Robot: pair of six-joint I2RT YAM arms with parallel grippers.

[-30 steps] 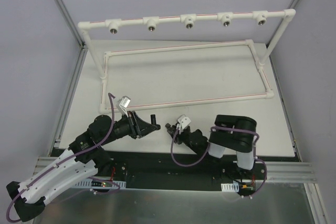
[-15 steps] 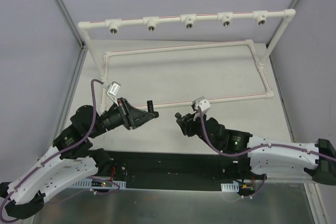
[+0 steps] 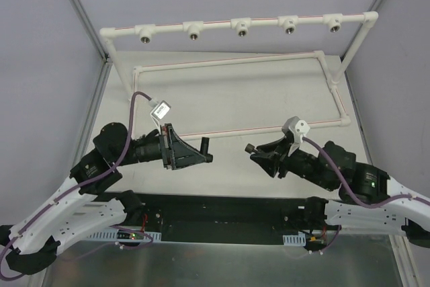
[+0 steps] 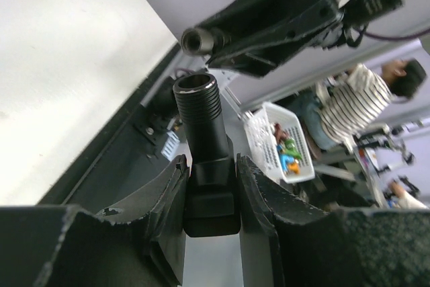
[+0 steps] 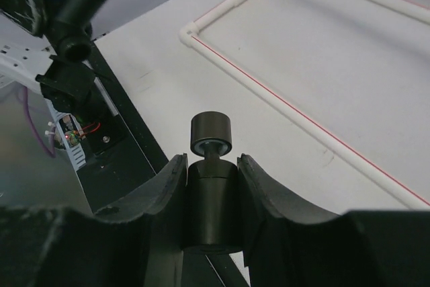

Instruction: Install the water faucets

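My left gripper [image 3: 203, 155] is shut on the T-shaped black faucet [image 3: 203, 144] and holds it above the table's near edge. In the left wrist view the faucet's threaded end [image 4: 197, 102] points away from the fingers [image 4: 171, 196]. My right gripper [image 3: 259, 155] is shut on the short stubby black faucet [image 3: 249, 147]. In the right wrist view its round knob [image 5: 211, 133] sticks out past the fingers [image 5: 259, 189]. The two faucets face each other a short gap apart, in the air.
A white pipe rail [image 3: 215, 23] with several metal-threaded fittings stands raised at the back. A white rectangular pipe frame [image 3: 235, 62] lies on the table, with its near pipe [image 5: 295, 115] just beyond both grippers. A black base strip [image 3: 222, 210] runs along the near edge.
The right arm has swung out to the right and carried its faucet right and away from the base. The left gripper has moved a little right and turned with its faucet.
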